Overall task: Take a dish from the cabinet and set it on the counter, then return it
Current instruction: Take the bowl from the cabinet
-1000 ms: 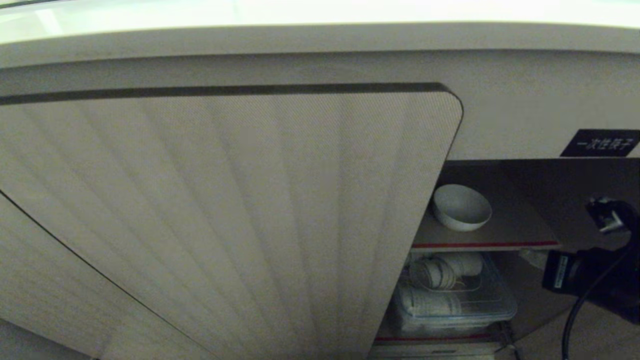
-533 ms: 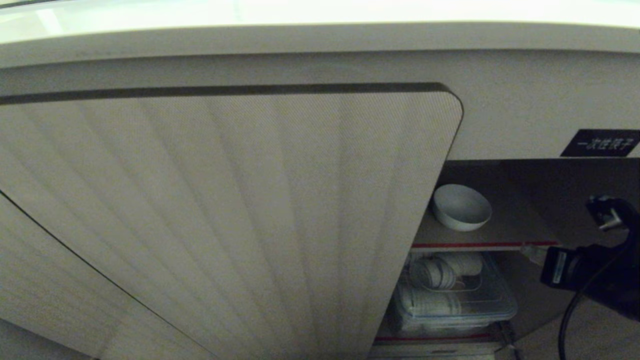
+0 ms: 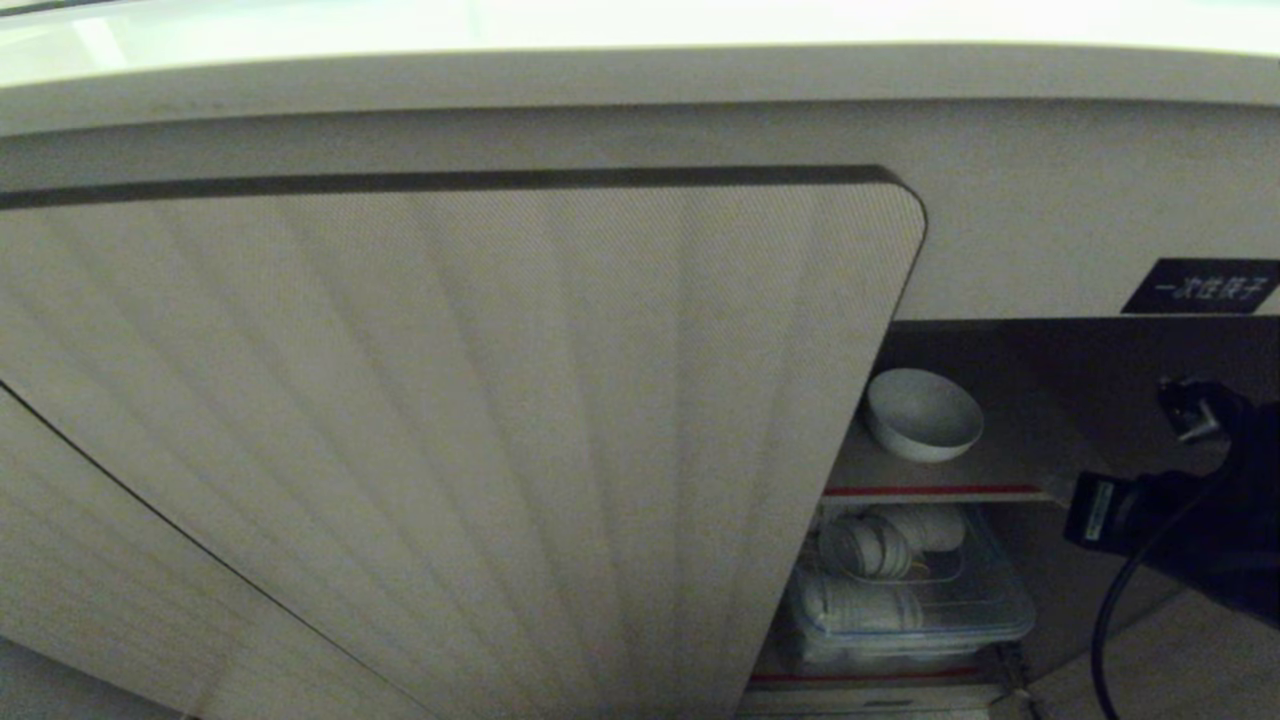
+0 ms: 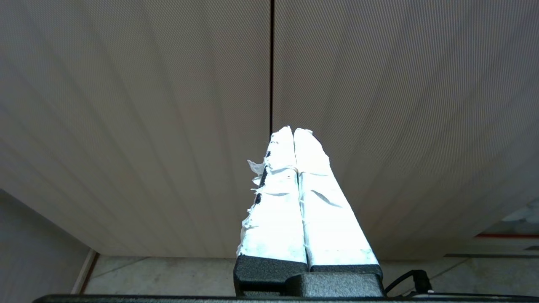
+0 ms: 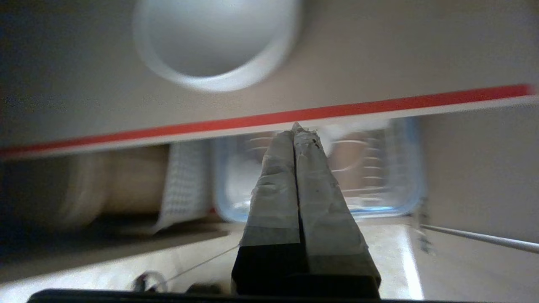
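The dish (image 3: pixel 923 413) is a small white bowl standing upright on the cabinet's red-edged upper shelf (image 3: pixel 1000 470), just past the open ribbed door (image 3: pixel 500 420). The right wrist view shows the dish (image 5: pixel 214 42) above the shelf's red front edge (image 5: pixel 269 118). My right gripper (image 5: pixel 294 126) is shut and empty, its tips at that red edge, below and in front of the dish and not touching it. In the head view the right arm (image 3: pixel 1180 520) reaches in from the right. My left gripper (image 4: pixel 293 129) is shut, parked facing closed ribbed doors. The counter (image 3: pixel 640 25) runs along the top.
On the lower shelf sits a clear plastic container (image 3: pixel 920 600) with white ribbed items inside, seen also as the container (image 5: pixel 379 168) behind my right fingers. A black label (image 3: pixel 1200 285) is fixed above the opening. The open door blocks the left side of the opening.
My right arm has shifted left in the head view, bringing the shut gripper closer to the shelf's red edge. The dish and the door have not moved.
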### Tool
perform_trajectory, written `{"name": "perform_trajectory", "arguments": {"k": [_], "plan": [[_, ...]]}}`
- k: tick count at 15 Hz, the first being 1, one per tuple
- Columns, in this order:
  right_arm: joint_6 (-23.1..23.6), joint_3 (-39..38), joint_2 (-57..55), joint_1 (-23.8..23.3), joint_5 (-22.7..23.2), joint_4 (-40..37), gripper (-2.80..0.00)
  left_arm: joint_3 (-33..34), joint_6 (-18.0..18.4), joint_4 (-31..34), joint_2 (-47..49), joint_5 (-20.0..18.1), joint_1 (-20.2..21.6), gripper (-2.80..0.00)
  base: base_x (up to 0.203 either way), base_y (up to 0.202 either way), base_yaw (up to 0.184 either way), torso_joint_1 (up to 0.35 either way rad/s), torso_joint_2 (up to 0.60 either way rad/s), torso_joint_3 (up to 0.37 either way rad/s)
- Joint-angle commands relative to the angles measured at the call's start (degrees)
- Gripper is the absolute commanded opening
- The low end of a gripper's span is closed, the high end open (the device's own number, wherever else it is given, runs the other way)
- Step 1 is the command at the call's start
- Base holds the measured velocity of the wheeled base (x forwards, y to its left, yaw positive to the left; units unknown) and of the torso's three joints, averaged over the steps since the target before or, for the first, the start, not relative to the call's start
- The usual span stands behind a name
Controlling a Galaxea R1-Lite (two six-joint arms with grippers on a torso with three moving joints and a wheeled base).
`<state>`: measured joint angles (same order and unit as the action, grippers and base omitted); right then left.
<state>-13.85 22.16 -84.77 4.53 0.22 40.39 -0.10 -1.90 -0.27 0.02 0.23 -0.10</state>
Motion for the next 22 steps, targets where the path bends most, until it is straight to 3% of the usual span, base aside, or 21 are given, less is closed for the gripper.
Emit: {"name": "perform_trajectory", "arguments": {"k": [1,13,14,22], "plan": [[-0.2,0.4,-1.3,0.1,-0.4,0.3,-2.80,0.0,0.0,-0.1,0.0,0.0,0.0,-2.80,0.000,0.000,0.000,0.000,0.00,0.000],[-0.1,3.9,-5.0,1.3,-0.5,3.6,-2.80,0.0,0.0,-0.1,0.0,0.0,0.1,-2.80,0.000,0.000,0.000,0.000,0.00,0.000],[0.0,3.9,-5.2,1.4,-0.5,3.7,0.00,0.0,0.0,0.0,0.0,0.0,0.0,-2.80,0.000,0.000,0.000,0.000,0.00,0.000],[0.1,3.7,-5.3,1.5,-0.5,5.8,0.00,0.0,0.0,0.0,0.0,0.0,0.0,-2.80,0.000,0.000,0.000,0.000,0.00,0.000]]}}
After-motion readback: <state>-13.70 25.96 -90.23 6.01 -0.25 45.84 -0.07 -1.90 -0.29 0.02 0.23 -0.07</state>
